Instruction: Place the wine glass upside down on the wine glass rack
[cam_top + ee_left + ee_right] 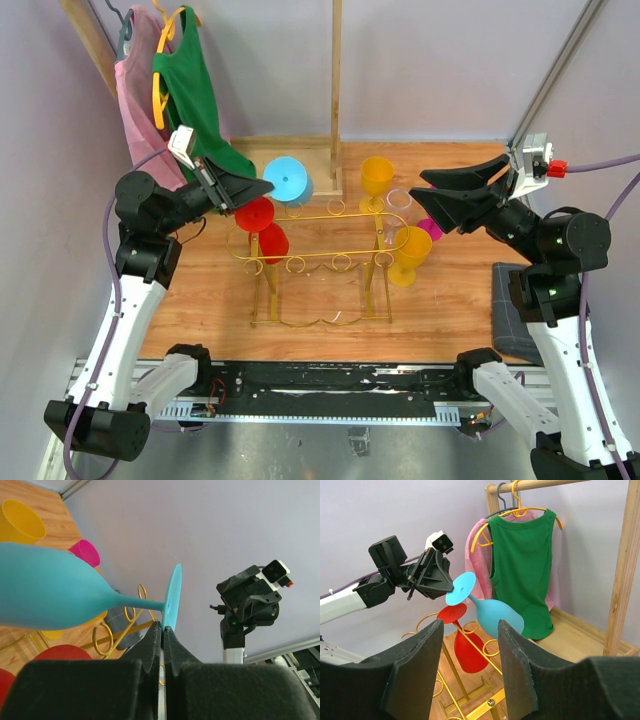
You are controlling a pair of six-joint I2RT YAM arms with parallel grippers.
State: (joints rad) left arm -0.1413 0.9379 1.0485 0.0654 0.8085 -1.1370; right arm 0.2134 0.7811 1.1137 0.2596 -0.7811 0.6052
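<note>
A light blue wine glass [288,180] is held in the air by the rim of its foot, lying tilted on its side with the bowl toward the back, above the back left end of the gold wire rack [330,215]. My left gripper [268,186] is shut on that foot [172,597]; the bowl [50,592] shows to the left in the left wrist view. A red glass [262,226] hangs upside down in the rack. My right gripper [418,190] is open and empty above the rack's right end, facing the blue glass [495,615].
Yellow glasses [377,175] [408,252], a pink glass [431,228] and a clear one [398,203] stand near the rack's right end. A wooden clothes stand [335,90] with a green top [190,90] and a pink one [135,90] is behind. A grey cloth [512,310] lies at the right edge.
</note>
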